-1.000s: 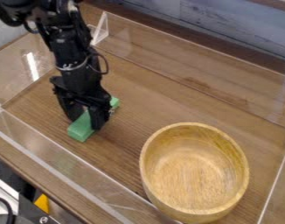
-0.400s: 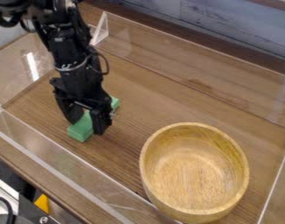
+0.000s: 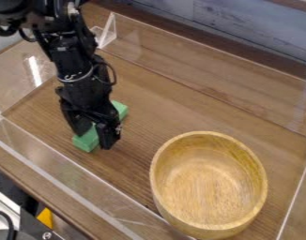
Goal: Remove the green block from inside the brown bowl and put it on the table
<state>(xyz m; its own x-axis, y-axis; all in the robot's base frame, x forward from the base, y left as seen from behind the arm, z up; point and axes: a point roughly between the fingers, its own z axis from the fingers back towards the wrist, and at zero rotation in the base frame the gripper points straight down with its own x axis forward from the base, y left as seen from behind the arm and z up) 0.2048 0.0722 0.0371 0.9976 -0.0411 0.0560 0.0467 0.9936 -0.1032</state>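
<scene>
The green block lies on the table at the left, with a second green end showing behind my fingers. My black gripper points straight down over it, jaws open and straddling the block, so most of the block is hidden by the fingers. The brown bowl sits at the lower right, empty inside, well apart from the gripper.
Clear acrylic walls edge the tabletop along the front, left and back. A black cable bundle runs up my arm toward the upper left corner.
The gripper has rolled a little about its vertical line and edged slightly downward in the picture; the block and bowl stay where they were.
</scene>
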